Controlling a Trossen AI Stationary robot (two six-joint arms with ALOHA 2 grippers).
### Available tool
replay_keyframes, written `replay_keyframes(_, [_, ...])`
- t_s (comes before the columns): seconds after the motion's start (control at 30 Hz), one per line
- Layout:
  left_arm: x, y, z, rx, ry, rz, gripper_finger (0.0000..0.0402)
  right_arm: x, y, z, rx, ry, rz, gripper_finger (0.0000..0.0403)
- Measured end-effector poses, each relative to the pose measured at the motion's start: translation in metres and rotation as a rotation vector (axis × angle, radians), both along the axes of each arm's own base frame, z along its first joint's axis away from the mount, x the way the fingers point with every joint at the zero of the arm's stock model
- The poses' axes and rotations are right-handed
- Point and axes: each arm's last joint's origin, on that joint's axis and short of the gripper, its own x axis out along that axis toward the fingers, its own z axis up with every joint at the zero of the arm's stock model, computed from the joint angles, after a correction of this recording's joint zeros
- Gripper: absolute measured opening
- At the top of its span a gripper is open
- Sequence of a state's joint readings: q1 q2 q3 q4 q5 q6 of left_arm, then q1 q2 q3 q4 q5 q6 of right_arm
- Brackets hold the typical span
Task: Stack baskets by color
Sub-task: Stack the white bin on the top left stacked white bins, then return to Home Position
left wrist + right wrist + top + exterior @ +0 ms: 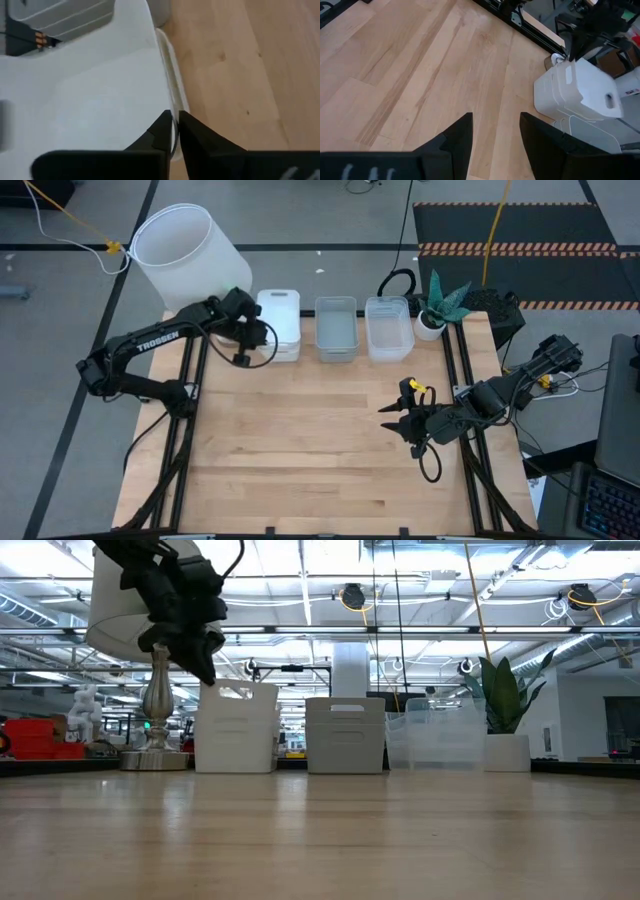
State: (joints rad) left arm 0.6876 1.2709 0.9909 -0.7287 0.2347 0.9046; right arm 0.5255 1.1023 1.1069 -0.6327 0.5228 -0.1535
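Note:
Three stacks of baskets stand in a row at the table's far edge: white (280,320), grey (336,330) and clear (389,328). In the low view they show as white (237,730), grey (346,735) and clear (435,735). My left gripper (245,352) is at the near left corner of the white basket (100,100), shut on its wall. My right gripper (400,416) hangs open over bare wood at the right, with nothing between its fingers (495,135). My left gripper (173,125) has the rim of the white basket's near wall (174,111) between its two fingers, one inside the basket and one outside. The fingers slant down from the table's left side. The basket sits a little tilted on top of the white stack (237,690).
A big white lampshade (185,255) stands beyond the far left corner, close behind my left arm. A small potted plant (440,305) sits at the far right corner beside the clear stack. Bare wood (300,450) covers the middle and near part of the table.

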Motion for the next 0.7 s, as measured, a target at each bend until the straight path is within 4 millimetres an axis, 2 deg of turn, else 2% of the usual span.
replay_keyframes(0.1, [0.001,0.002,0.001,0.006,-0.009,0.051,0.0067,0.0,0.0,0.0,0.0,0.0,0.0,0.0155])
replay_keyframes(0.23, [0.003,0.002,0.002,0.038,-0.003,0.092,0.0136,0.0,0.0,0.0,0.0,0.0,0.0,0.0155])
replay_keyframes(0.4, [0.003,-0.012,0.016,0.107,-0.021,0.149,0.0201,0.0,0.0,0.0,0.0,0.0,0.0,0.0155])
replay_keyframes(0.53, [0.002,-0.031,0.034,0.087,-0.114,0.185,0.0219,0.0,0.0,0.0,0.006,-0.001,-0.004,0.0155])
replay_keyframes(0.7, [-0.005,-0.062,0.055,-0.058,-0.28,0.298,0.0203,0.001,0.001,0.002,0.026,-0.024,-0.009,0.0155])
